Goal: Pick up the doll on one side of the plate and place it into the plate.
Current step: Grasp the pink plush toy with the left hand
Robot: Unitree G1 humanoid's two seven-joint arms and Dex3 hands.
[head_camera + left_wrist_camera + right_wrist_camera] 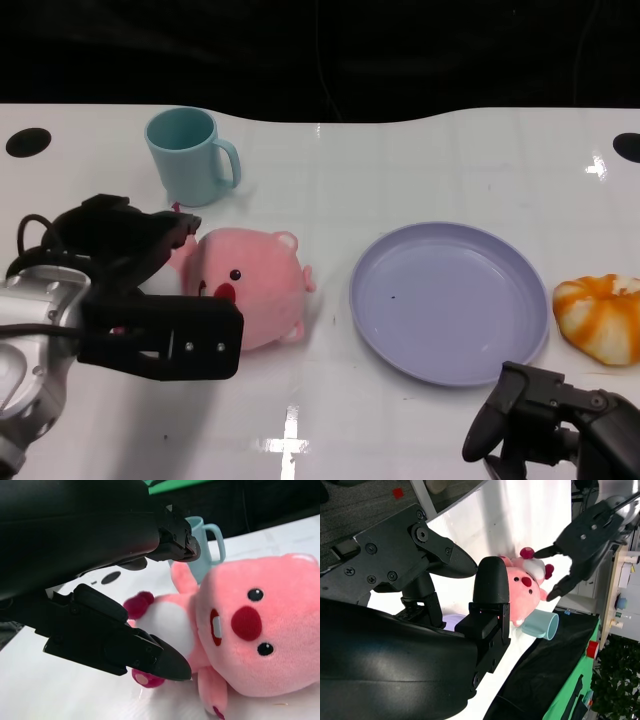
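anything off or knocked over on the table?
Only the pink plush doll: it lies on its back left of the lilac plate, between the open fingers of the left hand. The teal mug stands upright; nothing is spilled.

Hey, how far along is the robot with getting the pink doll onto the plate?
Nothing is finished yet: the pink doll lies on the table left of the purple plate, which holds nothing. In hand: the left hand is at the doll, fingers spread on either side of its body, not yet closed. Left: grip, lift, carry across, and set it in the plate.
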